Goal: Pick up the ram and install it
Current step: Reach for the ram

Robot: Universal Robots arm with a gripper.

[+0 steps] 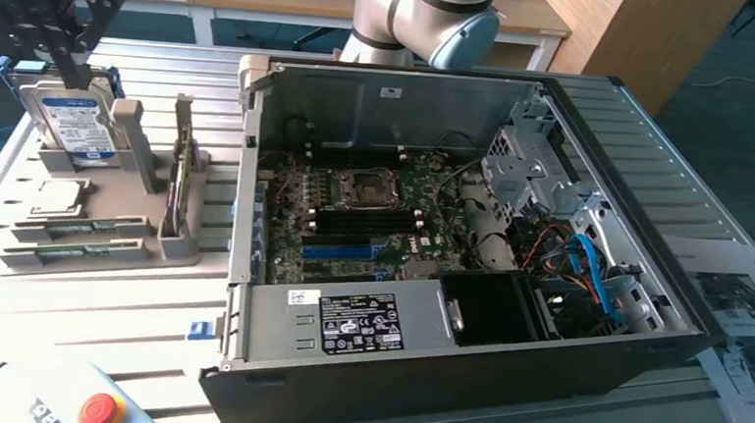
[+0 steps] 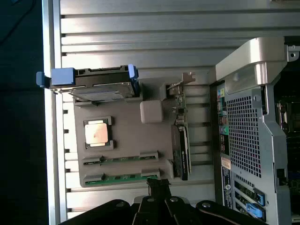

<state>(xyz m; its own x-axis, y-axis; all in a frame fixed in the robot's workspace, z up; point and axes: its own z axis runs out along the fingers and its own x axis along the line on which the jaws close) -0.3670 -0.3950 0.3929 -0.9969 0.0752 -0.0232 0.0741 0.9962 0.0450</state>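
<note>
Nearest the wrist camera, the claw (image 2: 159, 185) is closed, fingers together, with nothing between them. It hangs above the grey holder (image 2: 126, 136), over the holder's end where the memory is kept, and touches neither the holder nor its contents.

Position of the task item: two green sticks lie flat in parallel slots of the holder. The near ram stick (image 2: 123, 178) is just beside the claw tips. The far ram stick (image 2: 122, 159) lies one slot further in, between the near one and the processor chip (image 2: 97, 133). Both are seated in their slots, undisturbed. Which of the two is intended cannot be told.

Other contents of the holder: a hard drive (image 2: 101, 86) standing on edge at the opposite end, and an expansion card (image 2: 180, 140) upright along the side facing the computer case (image 1: 473, 370).

Layout: the holder sits on the slatted desk (image 2: 140, 42) near its edge at the exterior view's left. The case lies open on its side across the middle of the desk, motherboard (image 1: 391, 212) exposed. The long slots beside the processor socket look unfilled, though this is a judgement.

Status: pick-up not done; no grasp made. Installation not done. In the inspector's judgement the work stands at the approach stage, with the whole of the task outstanding.
</note>
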